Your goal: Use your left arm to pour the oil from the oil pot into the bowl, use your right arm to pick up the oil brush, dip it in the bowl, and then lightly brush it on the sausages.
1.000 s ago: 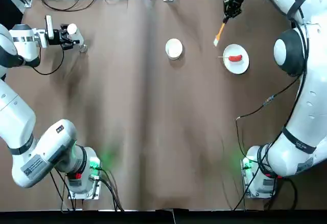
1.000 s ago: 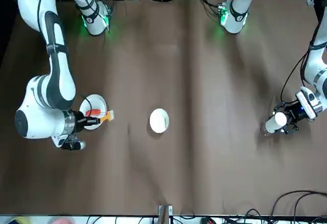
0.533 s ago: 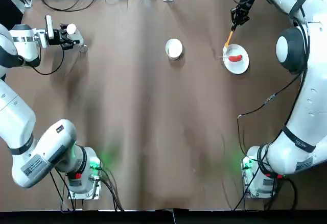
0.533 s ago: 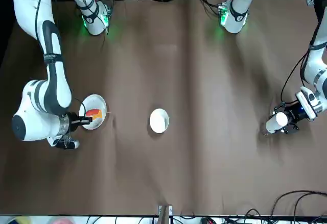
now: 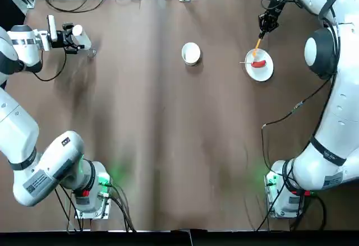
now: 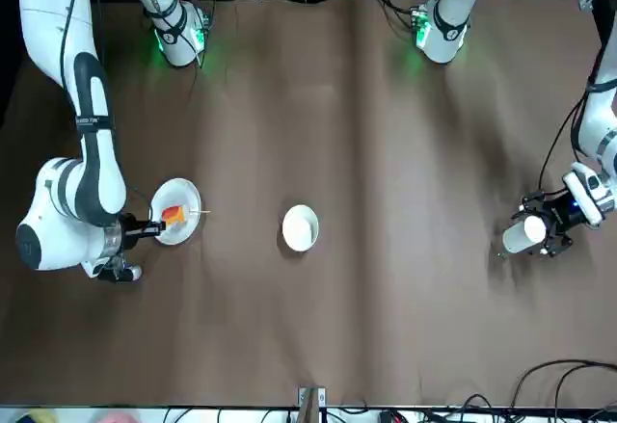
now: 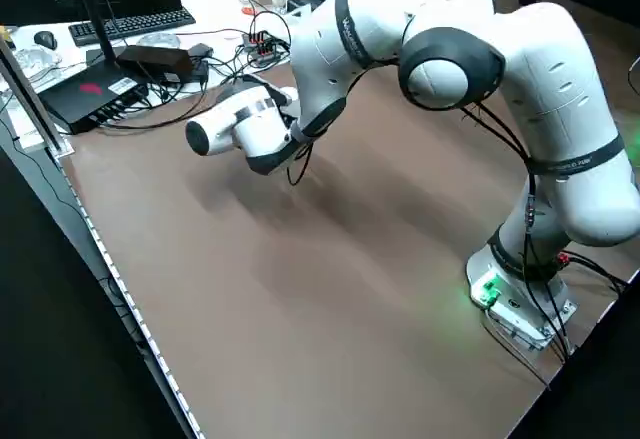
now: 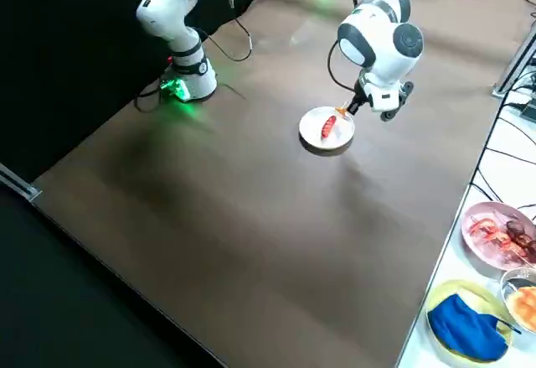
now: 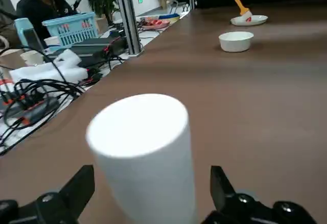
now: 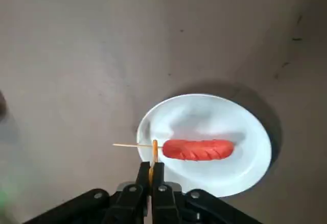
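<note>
We find the right gripper [image 5: 268,22] at the table's far right, its fingers closed tight on the handle of the short thin yellow-orange oil brush [image 5: 257,45]. The brush slants down from the gripper, tip toward the flat round white plate [image 5: 266,73]. In the right wrist view the brush [image 10: 154,155] points up the picture, beyond the closed fingers, its tip at the stick end of the small red sausage [image 10: 198,149]; whether the bristles touch it, we cannot tell.

The governing relation: the sausage's long axis runs crosswise to the brush, the thin pale skewer stick [image 10: 132,145] projecting from the end nearest the tip. In our judgement a stroke must travel along the sausage, away from the stick. The right arm is the nearer arm by far.

Containers: the plate holds only the sausage, lying near its centre. The small round white bowl [image 5: 190,53] stands well apart toward mid-table; oil in it cannot be made out.

The left gripper [image 5: 72,37] sits at the far left, well apart from the bowl. The slim white cylindrical oil pot [image 9: 144,158] stands upright between its fingers [image 9: 75,190]; they are open and do not grip it.
</note>
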### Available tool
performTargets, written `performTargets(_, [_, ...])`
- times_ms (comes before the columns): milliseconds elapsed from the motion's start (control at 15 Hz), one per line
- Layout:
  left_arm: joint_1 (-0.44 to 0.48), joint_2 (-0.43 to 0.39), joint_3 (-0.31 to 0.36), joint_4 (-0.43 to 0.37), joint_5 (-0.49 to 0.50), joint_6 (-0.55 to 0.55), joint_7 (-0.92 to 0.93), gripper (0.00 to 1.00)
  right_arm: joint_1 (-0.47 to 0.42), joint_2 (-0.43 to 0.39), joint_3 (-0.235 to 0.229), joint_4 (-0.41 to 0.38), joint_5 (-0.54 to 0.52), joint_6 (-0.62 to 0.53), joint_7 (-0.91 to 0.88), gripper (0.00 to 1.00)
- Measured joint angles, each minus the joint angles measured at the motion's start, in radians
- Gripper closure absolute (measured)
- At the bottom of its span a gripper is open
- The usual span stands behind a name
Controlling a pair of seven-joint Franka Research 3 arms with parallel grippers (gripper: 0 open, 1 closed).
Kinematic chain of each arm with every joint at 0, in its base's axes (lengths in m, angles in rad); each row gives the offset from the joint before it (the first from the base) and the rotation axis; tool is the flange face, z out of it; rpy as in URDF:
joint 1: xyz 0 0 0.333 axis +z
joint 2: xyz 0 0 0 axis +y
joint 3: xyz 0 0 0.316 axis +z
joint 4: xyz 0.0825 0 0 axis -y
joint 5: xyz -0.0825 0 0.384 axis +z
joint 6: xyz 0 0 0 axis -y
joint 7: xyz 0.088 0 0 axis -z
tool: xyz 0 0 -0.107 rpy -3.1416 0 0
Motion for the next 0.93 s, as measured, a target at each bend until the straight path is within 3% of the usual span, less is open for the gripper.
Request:
performTargets(200, [0.042,-0.063,0.005,0.011,0.037,-0.001,-0.067,0.00,-0.002,0.010,0.000,0.000,-0.018,0.003,-0.003,0.96])
performTargets(533, [0.063,-0.260,0.002,0.017,0.142,-0.004,-0.296,0.00,-0.025,0.011,-0.001,0.000,-0.083,0.022,-0.006,0.96])
performTargets(733, [0.008,-0.359,-0.006,0.015,0.235,-0.009,-0.533,0.00,-0.031,0.010,-0.001,0.000,-0.115,0.060,-0.008,0.96])
performTargets(933, [-0.106,-0.405,-0.009,0.014,0.342,0.023,-0.775,0.00,-0.031,0.010,0.001,0.003,-0.220,0.083,-0.008,0.96])
